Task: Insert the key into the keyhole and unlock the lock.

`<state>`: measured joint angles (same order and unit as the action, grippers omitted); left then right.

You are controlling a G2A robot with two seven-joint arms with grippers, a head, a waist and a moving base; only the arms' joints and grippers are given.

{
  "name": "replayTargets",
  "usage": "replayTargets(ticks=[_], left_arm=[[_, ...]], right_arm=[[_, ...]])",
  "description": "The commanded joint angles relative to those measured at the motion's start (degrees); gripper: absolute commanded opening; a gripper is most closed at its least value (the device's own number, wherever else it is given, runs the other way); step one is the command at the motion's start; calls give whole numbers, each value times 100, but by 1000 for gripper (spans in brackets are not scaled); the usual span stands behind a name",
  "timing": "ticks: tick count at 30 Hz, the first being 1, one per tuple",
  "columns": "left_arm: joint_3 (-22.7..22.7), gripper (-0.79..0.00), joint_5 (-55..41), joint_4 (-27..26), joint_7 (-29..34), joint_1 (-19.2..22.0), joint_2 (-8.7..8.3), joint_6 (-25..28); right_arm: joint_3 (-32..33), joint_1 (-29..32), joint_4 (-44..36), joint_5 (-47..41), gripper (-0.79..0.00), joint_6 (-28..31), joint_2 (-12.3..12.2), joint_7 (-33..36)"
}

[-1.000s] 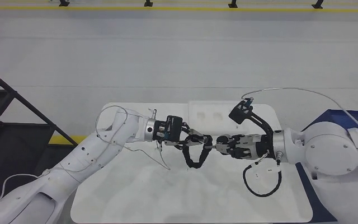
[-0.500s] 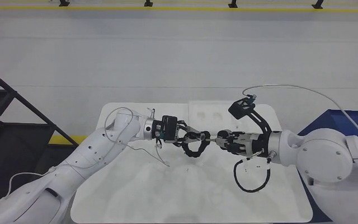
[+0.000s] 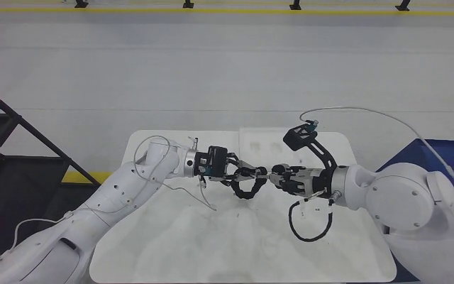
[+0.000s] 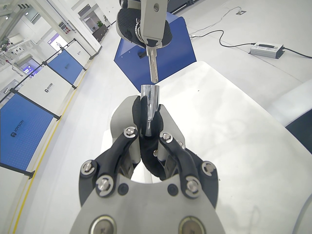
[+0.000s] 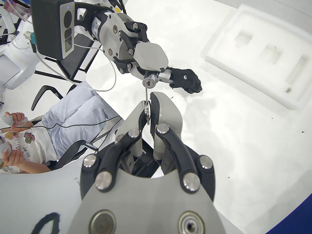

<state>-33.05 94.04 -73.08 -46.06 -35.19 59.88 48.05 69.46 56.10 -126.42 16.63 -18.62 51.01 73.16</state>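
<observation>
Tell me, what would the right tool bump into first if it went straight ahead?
Probably the shiny silver cylinder lock in the left tool; the thin silver metal key in the right tool nearly touches it.

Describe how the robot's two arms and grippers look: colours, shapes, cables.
Both the left arm and right arm have glossy white rounded shells. The left gripper and right gripper have pale grey fingers, black linkages, silver bolts and black textured pads. A thin white cable loops along the left arm; a black cable loop hangs off the right.
</observation>
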Motion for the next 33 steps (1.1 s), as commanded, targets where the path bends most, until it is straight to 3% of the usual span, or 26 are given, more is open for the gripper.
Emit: replayTargets(ticks=[1, 33], left_arm=[[-19, -785, -2, 0, 13, -11, 7, 17], [-259, -785, -103, -51, 179, -134, 117, 401]], right_arm=[[-19, -13, 9, 1, -785, -15, 0, -7], [-362, -159, -38, 451, -785, -221, -8, -123]])
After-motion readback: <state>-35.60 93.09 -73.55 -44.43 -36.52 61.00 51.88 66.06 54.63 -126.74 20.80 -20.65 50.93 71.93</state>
